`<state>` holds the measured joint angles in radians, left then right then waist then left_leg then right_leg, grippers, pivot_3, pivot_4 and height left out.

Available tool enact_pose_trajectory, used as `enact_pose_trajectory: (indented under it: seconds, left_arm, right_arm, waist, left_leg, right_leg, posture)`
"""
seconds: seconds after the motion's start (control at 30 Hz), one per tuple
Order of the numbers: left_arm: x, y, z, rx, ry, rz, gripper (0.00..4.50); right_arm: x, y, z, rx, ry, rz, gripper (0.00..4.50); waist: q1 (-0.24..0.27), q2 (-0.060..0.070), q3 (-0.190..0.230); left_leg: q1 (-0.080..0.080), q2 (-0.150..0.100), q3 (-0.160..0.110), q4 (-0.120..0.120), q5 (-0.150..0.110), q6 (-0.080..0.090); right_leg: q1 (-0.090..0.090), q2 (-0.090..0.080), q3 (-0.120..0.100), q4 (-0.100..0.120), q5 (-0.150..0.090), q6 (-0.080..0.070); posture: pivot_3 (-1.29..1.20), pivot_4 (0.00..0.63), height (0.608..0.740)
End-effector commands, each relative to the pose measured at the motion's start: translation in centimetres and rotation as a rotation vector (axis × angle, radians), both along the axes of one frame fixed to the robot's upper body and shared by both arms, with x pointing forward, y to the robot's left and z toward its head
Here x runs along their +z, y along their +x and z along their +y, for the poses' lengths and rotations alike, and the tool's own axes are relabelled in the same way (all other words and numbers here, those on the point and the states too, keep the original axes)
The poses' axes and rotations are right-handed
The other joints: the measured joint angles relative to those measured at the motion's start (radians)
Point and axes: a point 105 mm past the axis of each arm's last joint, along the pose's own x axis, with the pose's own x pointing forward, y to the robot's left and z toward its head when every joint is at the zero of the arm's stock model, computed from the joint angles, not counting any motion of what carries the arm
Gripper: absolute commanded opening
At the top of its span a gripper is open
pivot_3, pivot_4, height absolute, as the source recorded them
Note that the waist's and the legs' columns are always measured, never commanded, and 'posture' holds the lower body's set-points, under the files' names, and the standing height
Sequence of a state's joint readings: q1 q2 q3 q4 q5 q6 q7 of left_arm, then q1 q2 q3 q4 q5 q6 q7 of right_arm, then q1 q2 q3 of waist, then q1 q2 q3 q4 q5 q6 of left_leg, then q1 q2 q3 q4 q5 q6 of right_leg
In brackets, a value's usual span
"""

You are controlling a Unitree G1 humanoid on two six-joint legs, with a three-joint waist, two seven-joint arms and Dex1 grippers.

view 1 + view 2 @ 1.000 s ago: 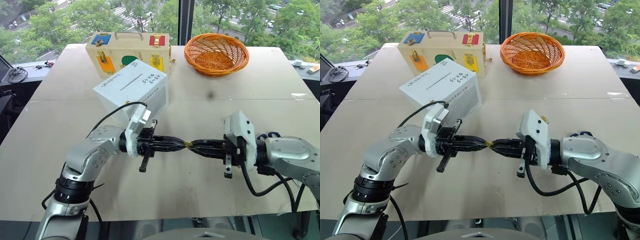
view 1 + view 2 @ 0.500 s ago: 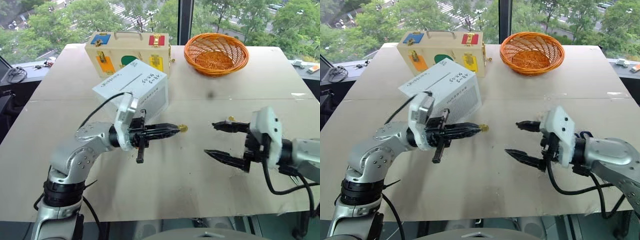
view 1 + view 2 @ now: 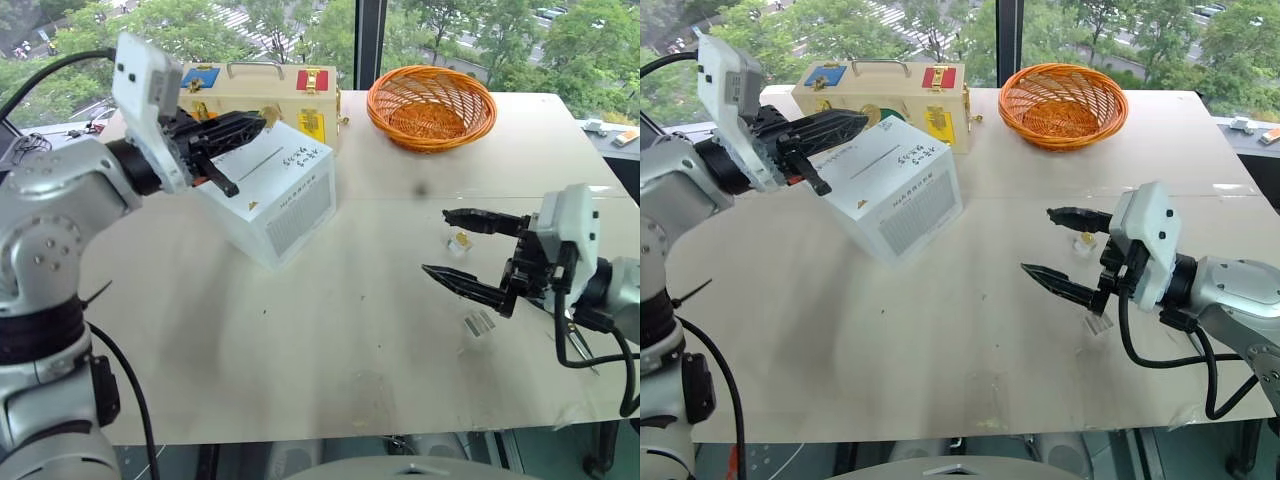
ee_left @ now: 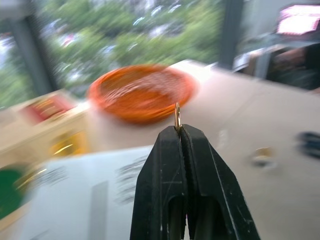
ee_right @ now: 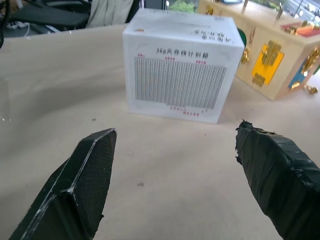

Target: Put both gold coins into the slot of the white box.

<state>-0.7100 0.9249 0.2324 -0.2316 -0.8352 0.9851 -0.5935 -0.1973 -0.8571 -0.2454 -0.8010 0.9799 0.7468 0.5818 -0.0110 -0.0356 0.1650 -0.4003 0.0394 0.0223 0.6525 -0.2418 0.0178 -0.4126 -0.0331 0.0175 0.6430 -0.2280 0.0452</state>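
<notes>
My left hand [image 4: 178, 131], fingers pressed together, pinches a gold coin [image 4: 177, 116] edge-on above the white box [image 3: 270, 190]; my right hand [image 3: 462, 248] hangs spread over the counter [image 3: 330, 330].

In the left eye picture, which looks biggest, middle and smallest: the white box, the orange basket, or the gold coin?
1. white box
2. orange basket, though it sits farther from the camera, so its true size is unsure
3. gold coin, tiny, pinched in the left gripper

Left pincer [image 3: 262, 118] took coin [image 4: 177, 117], rose over white box [image 3: 275, 190]; right pincer [image 3: 436, 243] opened
</notes>
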Motion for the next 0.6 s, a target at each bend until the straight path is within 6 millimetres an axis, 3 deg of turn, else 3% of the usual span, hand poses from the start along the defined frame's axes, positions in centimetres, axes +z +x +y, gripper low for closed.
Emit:
enact_pose_trajectory:
  seconds: [0.03, 0.23, 0.6]
  left_arm:
    - [-0.6, 1.6, 1.6, 0.028, 0.045, 0.085, 0.0]
    - [-1.2, 3.0, 2.3, 0.007, 0.097, 0.151, 0.0]
    - [-2.5, 3.4, 2.0, -0.012, 0.141, 0.217, 0.0]
  right_arm:
    - [1.6, -0.1, 0.5, 0.025, 0.043, -0.083, 4.07]
    - [1.8, 0.1, 0.8, 0.019, 0.06, -0.101, 4.07]
    - [1.4, -0.3, 0.8, 0.002, 0.066, -0.111, 4.07]
  waist:
    - [0.001, 0.0, 0.001]
    - [0.002, -0.001, 0.001]
    - [0.002, -0.001, 0.001]
  left_leg:
    - [0.0, 0.0, 0.0, -0.001, 0.0, 0.0]
    - [-0.004, 0.0, 0.0, -0.001, 0.0, 0.0]
    - [-0.004, 0.0, 0.0, 0.0, 0.0, 0.0]
  right_leg:
    - [0.0, 0.0, 0.0, 0.0, 0.0, 0.0]
    - [-0.002, -0.001, -0.002, -0.001, 0.002, -0.004]
    - [-0.002, -0.001, -0.002, 0.0, 0.002, -0.004]
  posture:
    - [0.0, 0.15, 0.74]
    - [0.0, 0.15, 0.74]
    - [0.0, 0.15, 0.74]
